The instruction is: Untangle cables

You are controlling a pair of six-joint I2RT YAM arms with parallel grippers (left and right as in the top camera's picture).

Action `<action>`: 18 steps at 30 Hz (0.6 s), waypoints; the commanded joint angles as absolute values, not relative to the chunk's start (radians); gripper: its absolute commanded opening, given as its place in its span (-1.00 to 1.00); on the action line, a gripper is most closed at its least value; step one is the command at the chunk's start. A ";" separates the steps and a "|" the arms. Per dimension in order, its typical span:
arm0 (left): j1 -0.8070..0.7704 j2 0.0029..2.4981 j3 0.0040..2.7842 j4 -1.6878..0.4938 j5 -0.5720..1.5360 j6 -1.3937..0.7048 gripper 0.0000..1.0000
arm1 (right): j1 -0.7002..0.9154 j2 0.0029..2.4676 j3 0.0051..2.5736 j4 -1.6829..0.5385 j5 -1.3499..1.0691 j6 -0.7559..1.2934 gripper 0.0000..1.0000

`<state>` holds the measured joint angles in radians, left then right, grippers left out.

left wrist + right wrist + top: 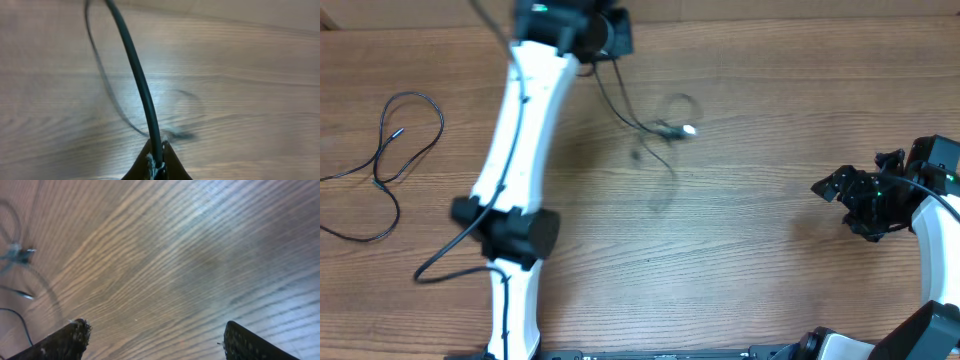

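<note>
My left gripper is at the table's far edge, shut on a thin black cable. That cable hangs from the jaws and trails, blurred, to a silver-tipped plug near the table's middle. In the left wrist view the cable rises from between the closed fingers. A second cable lies in loose loops at the far left, apart from the first. My right gripper stands open at the right, with nothing between its fingers. The held cable shows blurred at the left of the right wrist view.
The left arm stretches across the left-centre of the wooden table, with its thicker black wire looping beside it. The right arm's base sits at the near edge, right of centre.
</note>
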<state>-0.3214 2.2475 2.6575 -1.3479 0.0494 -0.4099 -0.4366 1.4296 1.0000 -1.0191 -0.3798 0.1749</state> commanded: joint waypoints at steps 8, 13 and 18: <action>-0.348 1.957 2.695 -1.307 0.235 -0.179 -0.92 | -0.384 1.409 1.009 -0.989 -0.594 0.069 0.58; -0.348 1.901 2.695 -1.274 0.362 -0.178 -0.92 | -0.259 1.409 1.009 -0.946 -0.598 0.069 0.60; -0.348 1.896 2.695 -1.258 0.411 -0.175 -0.92 | -0.086 1.409 1.009 -0.884 -0.598 0.069 0.66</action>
<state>-0.3511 1.9076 2.6789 -1.2690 0.3313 -0.2016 -0.1699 1.4296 1.0000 -0.9058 -0.5762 0.0853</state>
